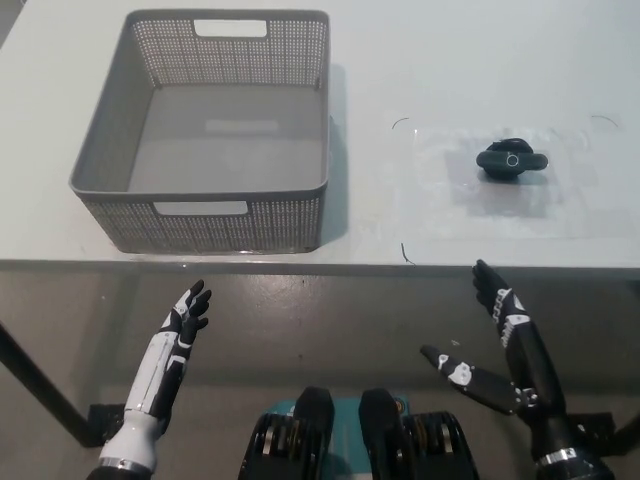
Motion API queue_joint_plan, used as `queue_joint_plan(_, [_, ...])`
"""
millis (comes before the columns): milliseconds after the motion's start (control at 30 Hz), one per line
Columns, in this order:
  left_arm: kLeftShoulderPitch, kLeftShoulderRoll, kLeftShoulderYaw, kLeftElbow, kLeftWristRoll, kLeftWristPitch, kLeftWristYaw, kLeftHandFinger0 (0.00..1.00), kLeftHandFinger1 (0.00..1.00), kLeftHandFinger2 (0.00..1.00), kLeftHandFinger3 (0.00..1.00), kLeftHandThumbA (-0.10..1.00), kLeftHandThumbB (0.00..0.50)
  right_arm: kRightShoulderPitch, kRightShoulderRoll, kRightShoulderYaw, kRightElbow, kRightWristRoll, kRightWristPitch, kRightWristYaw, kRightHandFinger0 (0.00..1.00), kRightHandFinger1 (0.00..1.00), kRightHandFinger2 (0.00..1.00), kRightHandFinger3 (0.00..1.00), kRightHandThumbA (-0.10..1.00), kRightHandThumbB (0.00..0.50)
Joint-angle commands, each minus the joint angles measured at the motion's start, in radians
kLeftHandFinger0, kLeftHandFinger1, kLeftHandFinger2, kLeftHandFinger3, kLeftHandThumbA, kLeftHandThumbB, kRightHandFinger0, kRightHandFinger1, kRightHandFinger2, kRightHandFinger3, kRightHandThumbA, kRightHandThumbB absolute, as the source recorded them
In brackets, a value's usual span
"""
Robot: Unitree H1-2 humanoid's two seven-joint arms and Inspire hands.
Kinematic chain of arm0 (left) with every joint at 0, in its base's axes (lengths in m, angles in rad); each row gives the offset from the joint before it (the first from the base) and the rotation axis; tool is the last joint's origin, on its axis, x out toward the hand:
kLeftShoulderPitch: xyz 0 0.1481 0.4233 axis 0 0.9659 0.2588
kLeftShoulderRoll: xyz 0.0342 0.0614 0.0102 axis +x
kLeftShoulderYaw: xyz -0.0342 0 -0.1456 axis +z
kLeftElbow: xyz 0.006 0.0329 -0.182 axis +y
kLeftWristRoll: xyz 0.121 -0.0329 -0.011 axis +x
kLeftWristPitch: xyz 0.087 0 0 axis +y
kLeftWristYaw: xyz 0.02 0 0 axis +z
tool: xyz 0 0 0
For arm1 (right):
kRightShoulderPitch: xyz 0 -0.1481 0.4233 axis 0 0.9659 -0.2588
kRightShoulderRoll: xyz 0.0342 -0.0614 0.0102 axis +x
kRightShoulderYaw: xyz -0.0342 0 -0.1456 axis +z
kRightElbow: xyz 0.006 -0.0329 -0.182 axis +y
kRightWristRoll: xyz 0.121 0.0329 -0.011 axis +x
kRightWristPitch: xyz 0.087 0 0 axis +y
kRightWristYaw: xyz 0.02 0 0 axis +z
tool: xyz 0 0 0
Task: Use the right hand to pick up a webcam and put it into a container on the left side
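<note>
Start of the reach. The black right hand [505,345] hovers in front of the table edge, fingers spread and holding nothing; the white left hand [180,335] rests low at the left, likewise released. The small dark rounded webcam [511,161] sits on a clear plastic sheet [450,195] at the right, well apart from the grey perforated plastic basket [120,180], which stands empty at the left. A sound grasp would likely descend over the webcam's body. The pale matte tabletop [400,60] overhangs a grey floor [330,320].
</note>
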Motion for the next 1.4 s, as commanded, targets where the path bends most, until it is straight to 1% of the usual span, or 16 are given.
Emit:
queue_joint_plan(0, [-0.007, 0.011, -0.005, -0.038, 0.003, -0.025, -0.01, 1.0, 1.0, 1.0, 1.0, 1.0, 0.091, 0.003, -0.021, -0.031, -0.116, 0.055, -0.062, 0.014, 1.0, 1.0, 1.0, 1.0, 0.89, 0.092])
queue_joint_plan(167, [-0.007, 0.009, -0.008, -0.029, 0.002, -0.028, -0.01, 1.0, 1.0, 1.0, 1.0, 1.0, 0.08, -0.017, -0.04, -0.065, -0.216, 0.055, -0.034, 0.002, 1.0, 1.0, 1.0, 1.0, 0.86, 0.085])
queue_joint_plan(233, [-0.005, 0.012, -0.009, -0.026, 0.01, -0.031, -0.007, 1.0, 1.0, 1.0, 1.0, 1.0, 0.084, -0.053, -0.047, -0.088, -0.23, 0.044, -0.032, -0.011, 1.0, 1.0, 1.0, 1.0, 0.86, 0.112])
queue_joint_plan(300, [0.001, 0.012, -0.009, -0.032, 0.005, -0.028, -0.009, 1.0, 1.0, 1.0, 1.0, 1.0, 0.084, -0.074, -0.055, -0.101, -0.238, 0.043, -0.025, -0.008, 1.0, 1.0, 1.0, 1.0, 0.87, 0.115])
queue_joint_plan(400, [0.005, 0.011, -0.01, -0.034, -0.001, -0.024, -0.013, 1.0, 1.0, 1.0, 1.0, 1.0, 0.084, -0.125, -0.085, -0.132, -0.246, 0.012, -0.005, -0.016, 1.0, 1.0, 1.0, 1.0, 0.92, 0.169])
queue_joint_plan(567, [0.011, 0.016, -0.025, -0.029, 0.014, -0.03, -0.017, 1.0, 1.0, 1.0, 1.0, 1.0, 0.094, -0.248, -0.173, -0.156, -0.249, -0.051, 0.108, 0.015, 1.0, 1.0, 1.0, 1.0, 0.91, 0.178])
queue_joint_plan(700, [0.033, 0.008, -0.042, -0.023, 0.014, -0.047, -0.02, 1.0, 1.0, 1.0, 1.0, 1.0, 0.109, -0.346, -0.262, -0.149, -0.233, -0.082, 0.232, 0.053, 1.0, 1.0, 1.0, 1.0, 0.96, 0.225])
queue_joint_plan(767, [0.042, 0.005, -0.049, -0.024, 0.02, -0.046, -0.02, 1.0, 1.0, 1.0, 1.0, 1.0, 0.111, -0.4, -0.312, -0.131, -0.218, -0.118, 0.289, 0.08, 1.0, 1.0, 1.0, 1.0, 0.99, 0.239])
queue_joint_plan(867, [0.059, 0.01, -0.059, -0.031, 0.033, -0.058, -0.018, 1.0, 1.0, 1.0, 1.0, 1.0, 0.098, -0.524, -0.386, -0.075, -0.142, -0.186, 0.366, 0.133, 1.0, 1.0, 1.0, 1.0, 0.97, 0.311])
queue_joint_plan(967, [0.067, 0.011, -0.065, -0.035, 0.036, -0.065, -0.018, 1.0, 1.0, 1.0, 1.0, 1.0, 0.09, -0.598, -0.429, -0.02, -0.056, -0.237, 0.356, 0.148, 1.0, 1.0, 1.0, 1.0, 0.96, 0.35])
queue_joint_plan(1000, [0.069, 0.01, -0.066, -0.038, 0.036, -0.062, -0.018, 1.0, 1.0, 1.0, 1.0, 1.0, 0.091, -0.639, -0.443, 0.001, -0.003, -0.254, 0.356, 0.155, 1.0, 1.0, 1.0, 1.0, 0.94, 0.389])
queue_joint_plan(1067, [0.069, 0.01, -0.069, -0.038, 0.036, -0.064, -0.019, 1.0, 1.0, 1.0, 1.0, 1.0, 0.088, -0.716, -0.46, 0.05, 0.077, -0.29, 0.369, 0.17, 1.0, 1.0, 1.0, 1.0, 0.9, 0.42])
queue_joint_plan(1133, [0.068, 0.011, -0.072, -0.041, 0.038, -0.061, -0.018, 1.0, 1.0, 1.0, 1.0, 1.0, 0.085, -0.787, -0.466, 0.097, 0.149, -0.335, 0.387, 0.175, 1.0, 1.0, 1.0, 1.0, 0.86, 0.44])
queue_joint_plan(1167, [0.068, 0.012, -0.073, -0.041, 0.039, -0.061, -0.017, 1.0, 1.0, 1.0, 1.0, 1.0, 0.085, -0.802, -0.467, 0.11, 0.165, -0.345, 0.392, 0.175, 1.0, 1.0, 1.0, 1.0, 0.84, 0.415])
queue_joint_plan(1233, [0.061, 0.015, -0.072, -0.041, 0.042, -0.06, -0.017, 1.0, 1.0, 1.0, 1.0, 1.0, 0.09, -0.852, -0.469, 0.135, 0.226, -0.356, 0.385, 0.181, 1.0, 1.0, 1.0, 1.0, 0.83, 0.448])
queue_joint_plan(1367, [0.06, 0.019, -0.073, -0.038, 0.044, -0.063, -0.019, 1.0, 1.0, 1.0, 1.0, 1.0, 0.097, -0.991, -0.465, 0.221, 0.405, -0.399, 0.381, 0.225, 1.0, 1.0, 1.0, 1.0, 0.83, 0.471])
